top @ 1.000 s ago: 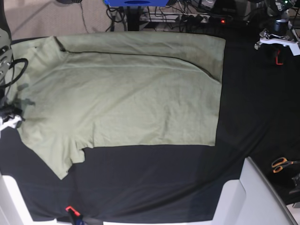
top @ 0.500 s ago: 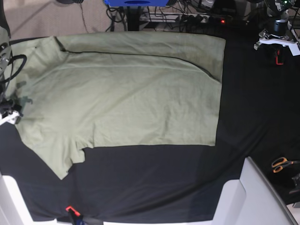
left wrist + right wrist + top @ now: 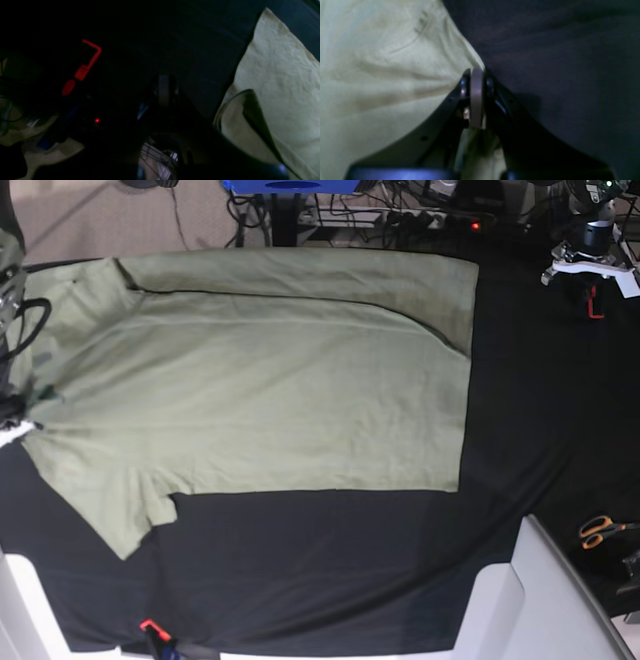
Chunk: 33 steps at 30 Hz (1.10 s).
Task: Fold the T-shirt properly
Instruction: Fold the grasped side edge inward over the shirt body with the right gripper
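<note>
The pale green T-shirt (image 3: 270, 390) lies spread flat on the black table cloth (image 3: 330, 570), one long side folded over along the far edge. My right gripper (image 3: 476, 73) is shut on the shirt's edge near the sleeve, with cloth bunched toward the pinch. In the base view it sits at the table's left edge (image 3: 14, 420). My left gripper (image 3: 163, 86) is shut on nothing, hovering over dark cloth at the far right corner (image 3: 590, 265), away from the shirt's corner (image 3: 275, 82).
A red clamp (image 3: 594, 302) sits by the left arm, and another (image 3: 150, 626) at the front edge. Orange-handled scissors (image 3: 600, 530) lie at the right. A white bin (image 3: 540, 600) stands at the front right. Cables run behind the table.
My right gripper has closed on the T-shirt's left edge. The shirt's left side and sleeve have been drawn slightly left. The left arm has barely moved.
</note>
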{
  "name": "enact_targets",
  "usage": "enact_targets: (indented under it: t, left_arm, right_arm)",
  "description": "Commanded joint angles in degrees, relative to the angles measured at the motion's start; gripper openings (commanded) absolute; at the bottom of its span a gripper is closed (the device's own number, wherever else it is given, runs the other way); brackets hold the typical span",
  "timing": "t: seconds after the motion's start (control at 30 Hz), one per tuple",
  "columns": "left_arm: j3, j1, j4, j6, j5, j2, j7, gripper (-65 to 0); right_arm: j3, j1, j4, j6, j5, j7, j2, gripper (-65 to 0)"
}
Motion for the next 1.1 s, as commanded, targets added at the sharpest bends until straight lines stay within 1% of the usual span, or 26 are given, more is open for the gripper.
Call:
enact_targets:
  t: [0.0,0.07,0.17,0.23,0.33,0.43,0.5,0.67,0.83,0.97,1.0,1.03,1.07]
  left_arm:
    - [-0.26,0.53,1.1,-0.36,-0.52,-0.59,-1.15,-65.0]
    - [-0.26,0.27,1.1,-0.36,-0.52,-0.59,-1.15,-65.0]
    - [-0.26,0.09,1.1,-0.36,-0.52,-0.59,-1.15,-65.0]
    - [-0.26,0.0,1.1,-0.36,-0.52,-0.59,-1.15,-65.0]
    - [-0.26,0.0,1.1,-0.36,-0.52,-0.59,-1.15,-65.0]
    - [-0.26,0.0,1.1,-0.36,-0.52,-0.59,-1.15,-65.0]
    - [-0.26,0.0,1.1,-0.36,-0.52,-0.59,-1.15,-65.0]
    - [-0.26,0.0,1.01,-0.36,-0.52,-0.59,-1.15,-65.0]
    - [-0.26,-0.08,0.75,-0.36,-0.52,-0.77,-1.15,-65.0]
    - [-0.26,-0.44,0.66,-0.36,-0.52,-0.77,-1.15,-65.0]
    - [-0.26,-0.7,0.57,-0.36,-0.52,-0.77,-1.15,-65.0]
    - [-0.26,-0.79,0.57,-0.36,-0.52,-0.77,-1.15,-65.0]
    - [-0.26,-0.79,0.57,-0.36,-0.52,-0.77,-1.15,-65.0]
  right_arm:
    - [0.33,0.29,3.88,-0.48,0.58,-0.07,0.56,-65.0]
    - [0.24,-1.9,10.13,-0.13,1.64,-3.05,-0.67,-65.0]
    - [0.33,-4.63,19.36,2.86,1.9,-8.59,-2.95,-65.0]
    - [0.33,-5.33,24.28,4.27,1.9,-13.43,-4.18,-65.0]
    - [0.33,-7.0,30.43,4.62,1.9,-19.67,-5.41,-65.0]
    - [0.33,-9.38,36.41,4.62,1.9,-23.71,-7.26,-65.0]
    - [0.33,-11.49,40.37,4.62,1.9,-25.74,-8.67,-65.0]
    - [0.33,-15.88,47.66,4.71,1.9,-30.48,-11.04,-65.0]
    - [0.33,-20.98,54.52,4.71,1.9,-32.77,-12.8,-65.0]
    - [0.33,-22.21,55.14,4.71,1.9,-33.65,-13.68,-64.7]
    - [0.33,-22.21,55.05,4.71,1.9,-34.18,-13.68,-63.3]
    - [0.24,-22.21,55.05,4.71,1.9,-35.14,-13.94,-60.2]
    - [0.07,-22.21,55.14,4.71,1.9,-36.37,-14.03,-55.1]
